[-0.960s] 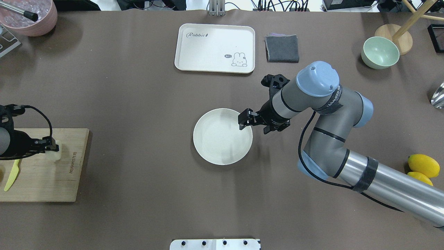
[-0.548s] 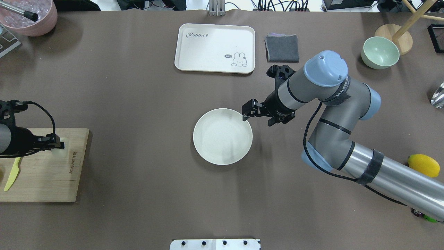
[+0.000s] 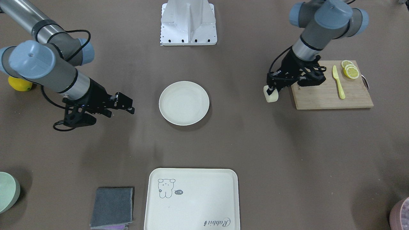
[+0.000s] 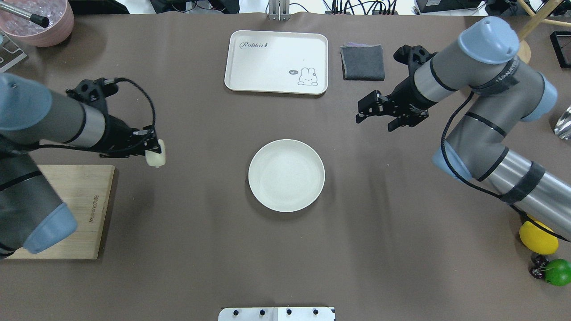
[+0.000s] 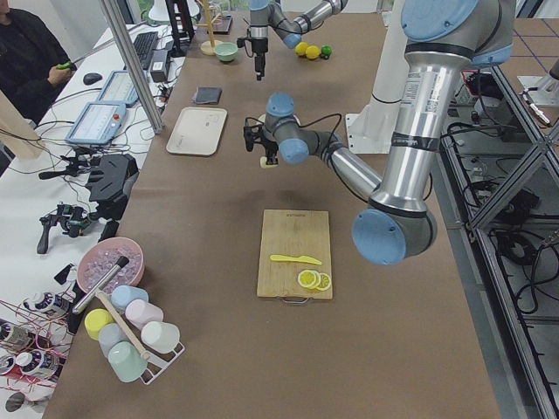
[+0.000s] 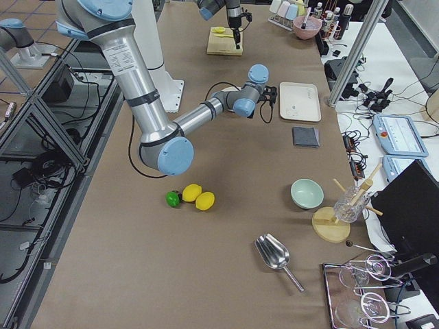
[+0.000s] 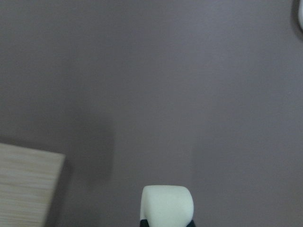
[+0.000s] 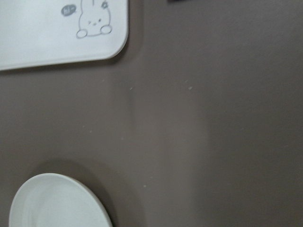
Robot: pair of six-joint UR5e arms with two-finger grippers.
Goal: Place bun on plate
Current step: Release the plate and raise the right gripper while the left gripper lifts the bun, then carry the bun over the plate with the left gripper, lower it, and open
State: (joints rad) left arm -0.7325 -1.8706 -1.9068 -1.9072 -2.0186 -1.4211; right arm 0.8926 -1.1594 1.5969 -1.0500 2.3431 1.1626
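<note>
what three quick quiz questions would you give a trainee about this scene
1. Fill in: the right claw is ____ (open or shut).
2. What lies on the plate?
3. The bun is in: A the left claw; B the right claw; C the plate.

Key: 1 open; 2 nothing; 3 A.
</note>
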